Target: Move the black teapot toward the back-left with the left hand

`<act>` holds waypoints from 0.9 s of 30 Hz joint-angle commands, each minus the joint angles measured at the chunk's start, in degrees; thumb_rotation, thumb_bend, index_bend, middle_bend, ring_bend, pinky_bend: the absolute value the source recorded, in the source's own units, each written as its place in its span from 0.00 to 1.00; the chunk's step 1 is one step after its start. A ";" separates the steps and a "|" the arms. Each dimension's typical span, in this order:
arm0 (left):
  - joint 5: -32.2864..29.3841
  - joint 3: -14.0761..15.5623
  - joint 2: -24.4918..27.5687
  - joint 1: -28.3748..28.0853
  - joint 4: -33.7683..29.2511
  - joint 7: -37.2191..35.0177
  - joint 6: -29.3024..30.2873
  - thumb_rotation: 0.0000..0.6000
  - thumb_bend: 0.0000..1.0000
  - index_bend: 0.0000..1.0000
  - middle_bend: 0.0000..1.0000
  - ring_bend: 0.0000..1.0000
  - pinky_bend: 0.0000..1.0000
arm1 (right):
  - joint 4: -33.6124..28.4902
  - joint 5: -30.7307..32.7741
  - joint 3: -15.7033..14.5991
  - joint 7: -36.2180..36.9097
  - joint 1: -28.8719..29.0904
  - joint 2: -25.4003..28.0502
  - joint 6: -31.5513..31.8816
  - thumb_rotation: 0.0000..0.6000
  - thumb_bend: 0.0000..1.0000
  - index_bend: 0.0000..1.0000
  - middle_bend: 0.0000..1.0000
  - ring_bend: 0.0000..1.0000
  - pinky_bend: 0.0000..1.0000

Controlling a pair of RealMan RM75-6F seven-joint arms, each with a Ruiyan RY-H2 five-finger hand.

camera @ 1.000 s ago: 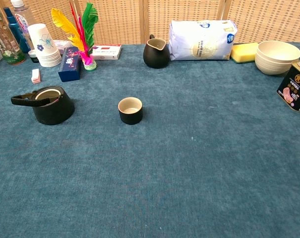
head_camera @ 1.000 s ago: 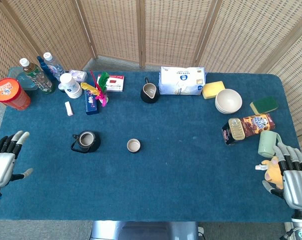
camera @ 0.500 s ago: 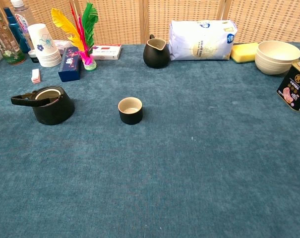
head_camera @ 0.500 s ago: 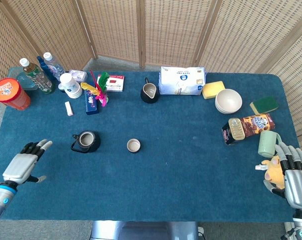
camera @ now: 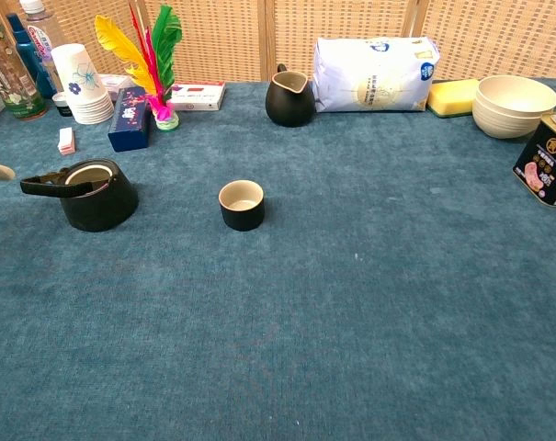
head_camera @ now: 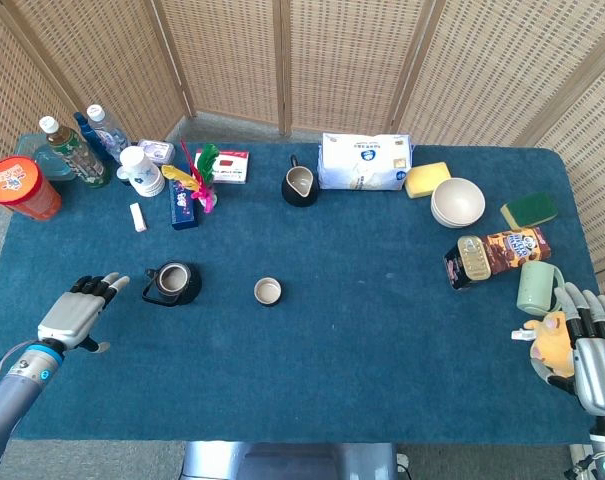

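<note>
Nearing black teapot [head_camera: 172,283]: left hand [head_camera: 77,315].

1. Both views are bright and evenly lit, with no harsh glare.
2. Shadows are soft and short; the black teapot [camera: 96,194] casts only a faint one on the blue cloth [camera: 351,322].
3. Focus is sharp throughout, with slight wide-angle bending at the head view's edges.

There was one black teapot [head_camera: 172,283], one small cup [head_camera: 268,291] and one black pitcher [head_camera: 299,186], all past the left hand's fingertips [head_camera: 109,281]. There were two sponges, one yellow sponge [head_camera: 427,179] and one green sponge [head_camera: 529,210], and three bottles [head_camera: 77,145]. One green mug [head_camera: 535,287] stood just beyond the right hand's fingers [head_camera: 580,303].
</note>
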 commanded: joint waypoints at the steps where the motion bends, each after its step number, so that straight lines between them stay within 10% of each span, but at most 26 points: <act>1: -4.54 0.36 -0.12 -2.03 -1.94 4.58 -0.73 1.00 0.03 0.00 0.00 0.00 0.00 | -0.01 0.01 0.02 0.12 -0.02 0.05 0.02 1.00 0.00 0.00 0.00 0.00 0.00; 27: -30.77 2.22 -6.75 -15.18 -4.23 24.98 3.93 1.00 0.03 0.00 0.00 0.00 0.00 | -0.10 0.29 0.00 0.79 -0.12 0.36 -0.13 1.00 0.00 0.00 0.00 0.00 0.00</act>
